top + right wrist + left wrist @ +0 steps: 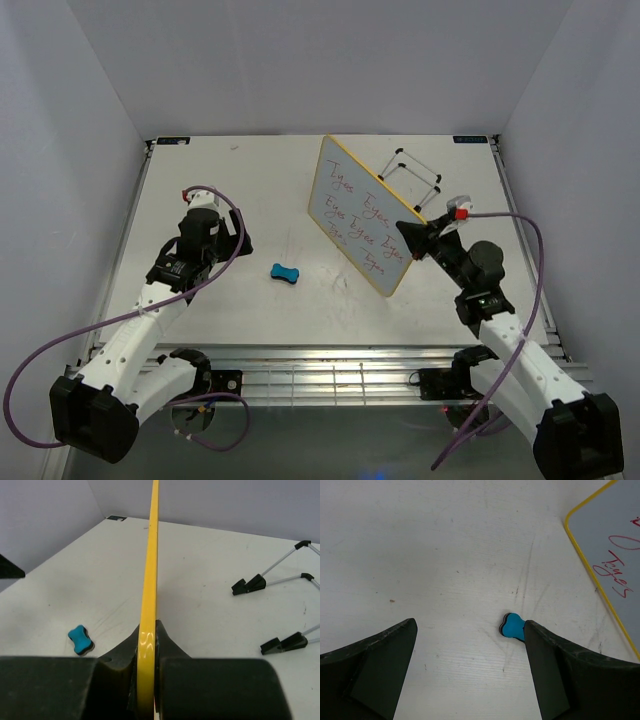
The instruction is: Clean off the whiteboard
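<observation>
The whiteboard [362,215], white with a yellow frame and red handwritten words, is held tilted above the table. My right gripper [425,236] is shut on its right edge; in the right wrist view the yellow frame [149,570] runs edge-on between the jaws. The board's corner shows in the left wrist view [612,555]. The blue bone-shaped eraser [286,273] lies on the table left of the board, also in the left wrist view [513,626] and the right wrist view [80,639]. My left gripper [232,240] is open and empty, left of the eraser.
The silver wire stand [410,171] lies on the table behind the board, its feet seen in the right wrist view [272,587]. White walls enclose the table on three sides. The table's metal front rail [330,375] runs between the arm bases.
</observation>
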Tool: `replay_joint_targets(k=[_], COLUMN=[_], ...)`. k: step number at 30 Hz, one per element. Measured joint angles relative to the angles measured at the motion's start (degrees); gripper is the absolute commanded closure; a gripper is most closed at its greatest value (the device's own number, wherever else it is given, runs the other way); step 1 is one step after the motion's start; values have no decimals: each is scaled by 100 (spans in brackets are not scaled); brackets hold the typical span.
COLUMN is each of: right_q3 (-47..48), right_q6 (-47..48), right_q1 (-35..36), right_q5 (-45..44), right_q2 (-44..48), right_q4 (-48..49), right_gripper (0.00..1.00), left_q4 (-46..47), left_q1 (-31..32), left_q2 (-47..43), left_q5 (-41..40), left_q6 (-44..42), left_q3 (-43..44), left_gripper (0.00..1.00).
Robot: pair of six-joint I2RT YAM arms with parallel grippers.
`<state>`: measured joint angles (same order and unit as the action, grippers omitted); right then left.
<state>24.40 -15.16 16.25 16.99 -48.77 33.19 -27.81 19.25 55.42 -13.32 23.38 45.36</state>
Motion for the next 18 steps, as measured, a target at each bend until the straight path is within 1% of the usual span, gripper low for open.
replay_joint_targets(k=[3,7,11,15,18], right_q3=[-649,-863,-883,-769,-433], right_q6=[238,560,769,798,780], right_q1=[76,118,129,142,142], right_q5=[-57,-87,-39,-59,-105], right_q2=[752,1427,1652,1674,1631], right_q4=[35,-238,-535,-817,-1456], right_gripper=[92,92,92,92,92], left_q4=[-24,-251,-450,-389,-431], left_q1=[0,0,0,9,111], left_q2=[11,269,831,1305,1569], left_q5=[28,90,332,949,1143], left_q6=[46,317,787,1233,1375], left_q3=[11,247,540,343,210], left_gripper=[2,2,2,2,2])
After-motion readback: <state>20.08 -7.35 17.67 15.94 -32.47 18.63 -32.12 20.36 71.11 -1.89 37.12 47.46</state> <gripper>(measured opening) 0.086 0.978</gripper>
